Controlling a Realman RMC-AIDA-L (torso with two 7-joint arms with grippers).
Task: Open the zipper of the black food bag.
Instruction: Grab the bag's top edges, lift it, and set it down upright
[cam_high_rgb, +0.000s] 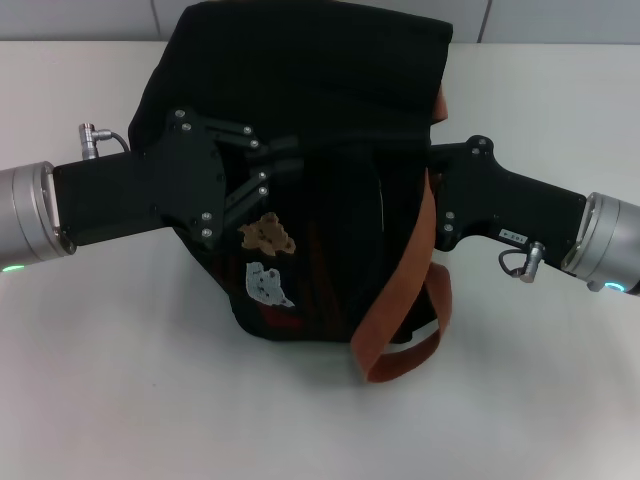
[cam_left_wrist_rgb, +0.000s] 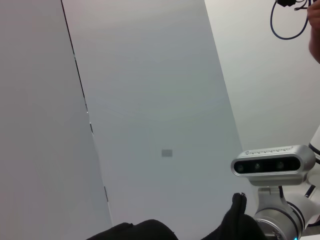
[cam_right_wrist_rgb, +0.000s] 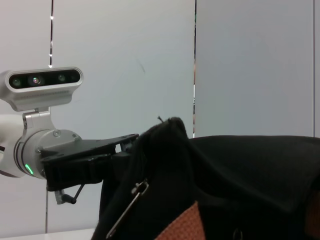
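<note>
The black food bag (cam_high_rgb: 320, 110) stands mid-table, its side with the tan bear (cam_high_rgb: 267, 233), pale blue patch (cam_high_rgb: 268, 283) and red patch facing me. One orange-brown strap (cam_high_rgb: 400, 300) hangs down its front right. My left gripper (cam_high_rgb: 290, 158) reaches in from the left and is shut on the bag's cloth, which rises to a peak (cam_right_wrist_rgb: 167, 127) at that gripper (cam_right_wrist_rgb: 127, 145). My right gripper (cam_high_rgb: 432, 160) presses against the bag's right side. The zipper is lost in the black cloth. A thin metal pull (cam_right_wrist_rgb: 136, 192) dangles there; I cannot tell which zipper it belongs to.
The white table (cam_high_rgb: 120, 380) spreads around the bag, with grey wall panels (cam_high_rgb: 90, 18) behind it. The left wrist view shows mostly wall, a fold of black cloth (cam_left_wrist_rgb: 150, 230) and the right arm's wrist camera (cam_left_wrist_rgb: 272, 165).
</note>
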